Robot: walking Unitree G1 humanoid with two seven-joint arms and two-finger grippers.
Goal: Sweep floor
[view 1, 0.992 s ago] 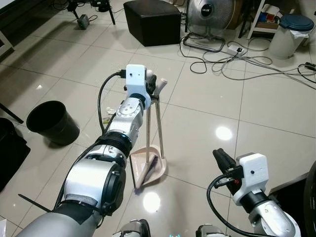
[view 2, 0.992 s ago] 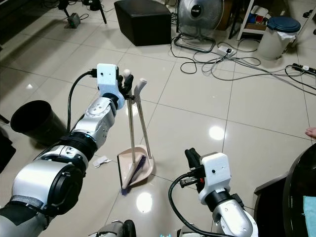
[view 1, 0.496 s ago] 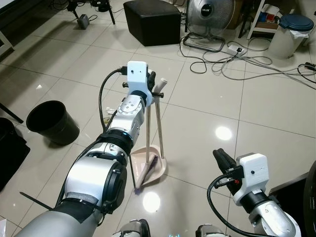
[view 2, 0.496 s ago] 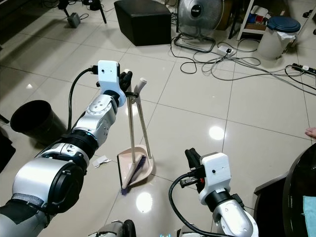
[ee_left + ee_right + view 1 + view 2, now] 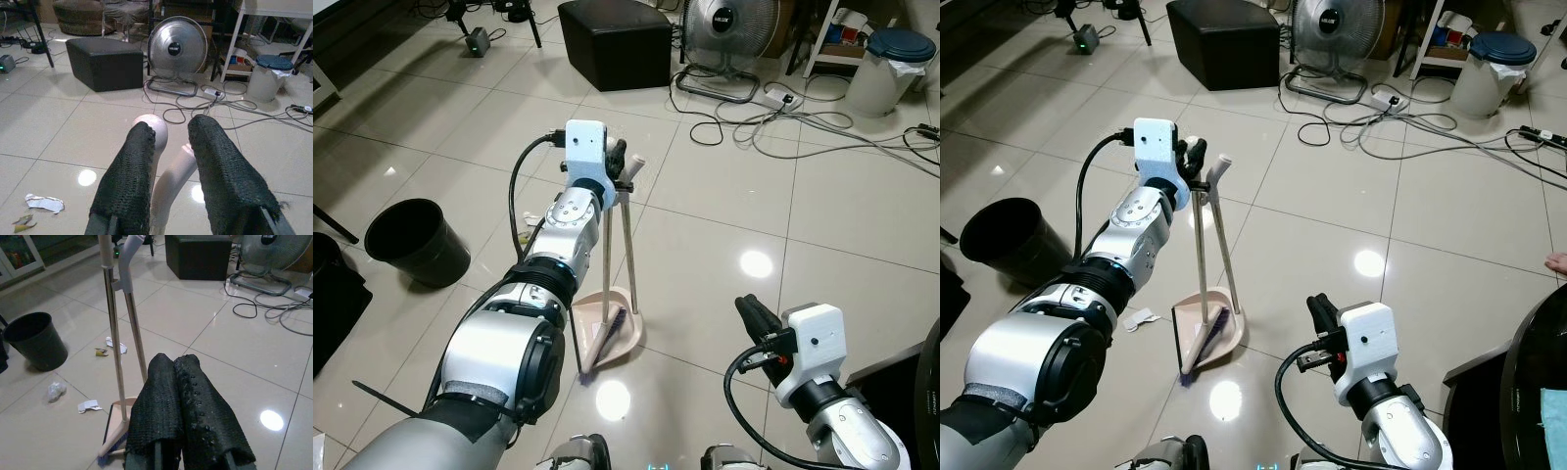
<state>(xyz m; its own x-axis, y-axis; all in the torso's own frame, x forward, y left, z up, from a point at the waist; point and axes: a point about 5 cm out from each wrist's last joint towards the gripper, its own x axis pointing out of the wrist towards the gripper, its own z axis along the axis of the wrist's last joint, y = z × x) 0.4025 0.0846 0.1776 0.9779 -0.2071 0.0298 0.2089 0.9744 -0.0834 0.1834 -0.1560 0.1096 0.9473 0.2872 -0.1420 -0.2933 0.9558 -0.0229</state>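
A broom (image 5: 1200, 255) and a pink long-handled dustpan (image 5: 612, 328) stand upright together on the tiled floor, the broom's purple bristles resting in the pan. My left gripper (image 5: 619, 162) is stretched out at the top of the two handles. In the left wrist view its fingers (image 5: 129, 181) are open, with the broom's round white tip (image 5: 155, 128) and the dustpan's curved grip (image 5: 175, 164) between and just beyond them. My right gripper (image 5: 751, 313) hovers low at the near right, shut with nothing in it. Paper scraps (image 5: 88, 405) lie left of the dustpan.
A black waste bin (image 5: 416, 240) stands on the left. Further back are a black ottoman (image 5: 615, 41), a floor fan (image 5: 729, 24), loose cables (image 5: 783, 122) and a white bin with a blue lid (image 5: 891, 64). Dark furniture (image 5: 925, 392) crowds the near right edge.
My left gripper has edged slightly forward and up at the handle tops. The broom, the dustpan and my right arm have not moved.
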